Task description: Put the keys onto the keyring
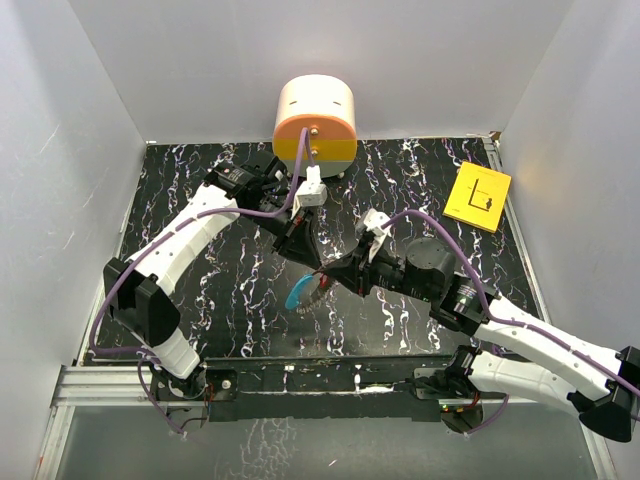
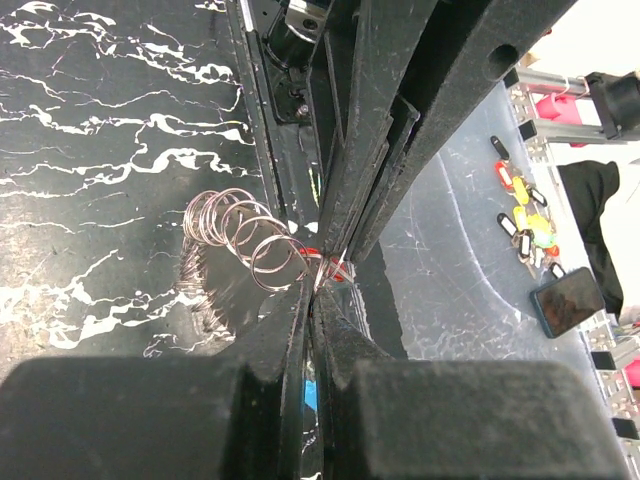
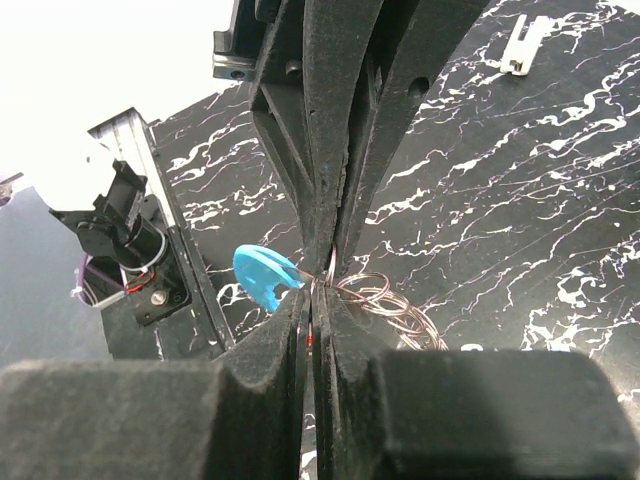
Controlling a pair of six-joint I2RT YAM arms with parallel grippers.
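The keyring hangs between my two grippers over the middle of the table: a coil of thin wire loops [image 2: 245,235] [image 3: 385,300], beside a key with a bright-blue head. A tiny red key [image 2: 340,270] sits right where the fingertips meet, and a red sliver shows between my right jaws [image 3: 312,340]. My left gripper [image 1: 316,266] [image 2: 318,287] is shut on the ring's wire. My right gripper [image 1: 332,276] [image 3: 318,292] is shut tip to tip against it, pinching at the same spot. The jaws hide the joint itself.
An orange and cream cylinder [image 1: 315,120] stands at the back. A yellow card [image 1: 477,196] lies at the back right. A small white piece [image 3: 522,45] lies on the black marbled table [image 1: 200,300]. Several coloured key tags [image 2: 525,225] lie in a grey tray beyond the table's near edge.
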